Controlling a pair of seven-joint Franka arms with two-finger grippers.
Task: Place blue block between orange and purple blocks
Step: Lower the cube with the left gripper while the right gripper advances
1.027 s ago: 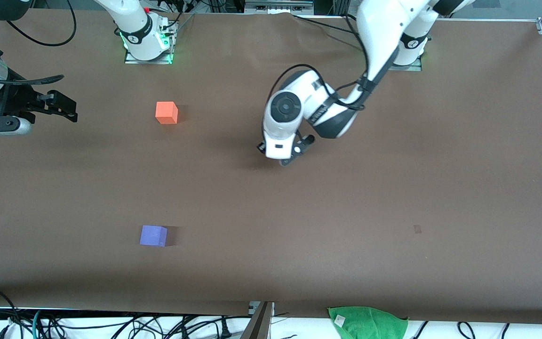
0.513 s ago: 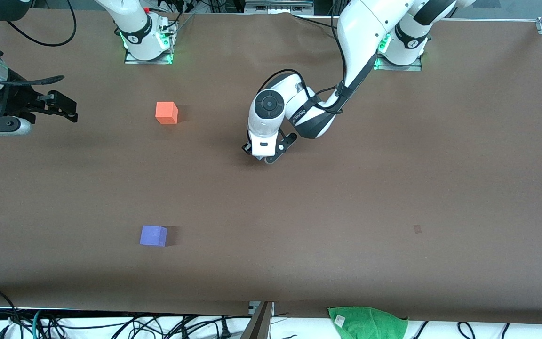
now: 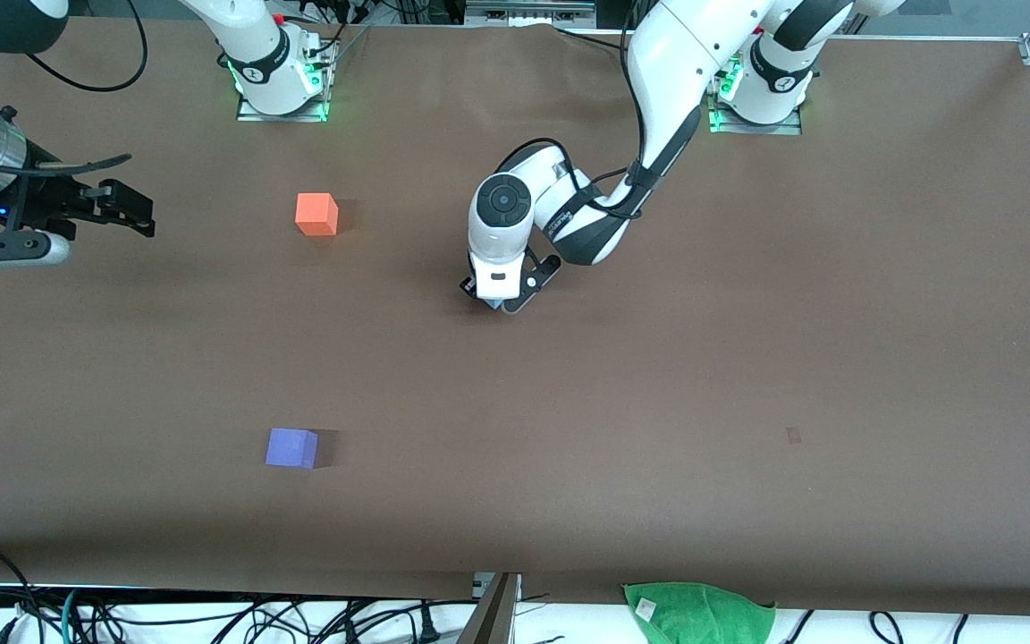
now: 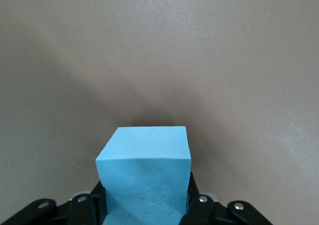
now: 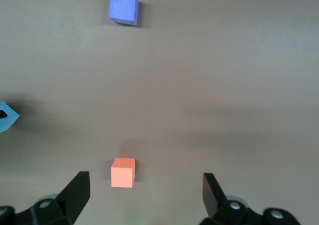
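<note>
My left gripper (image 3: 501, 300) is shut on the light blue block (image 4: 144, 175), low over the middle of the brown table. In the front view the hand hides almost all of that block. The block's corner also shows in the right wrist view (image 5: 7, 116). The orange block (image 3: 316, 214) sits toward the right arm's end, near that arm's base. The purple block (image 3: 291, 447) lies nearer to the front camera, in line with the orange one. My right gripper (image 3: 129, 212) is open and empty, in the air at the right arm's end of the table. Its wrist view shows the orange block (image 5: 123, 172) and the purple block (image 5: 123, 7).
A green cloth (image 3: 698, 613) lies at the table's front edge. Cables run along that edge and by the arm bases. A small dark mark (image 3: 793, 436) is on the table toward the left arm's end.
My left gripper has carried the blue block toward the right arm's end of the table, slowing over the last half second. My right gripper has shifted slightly.
</note>
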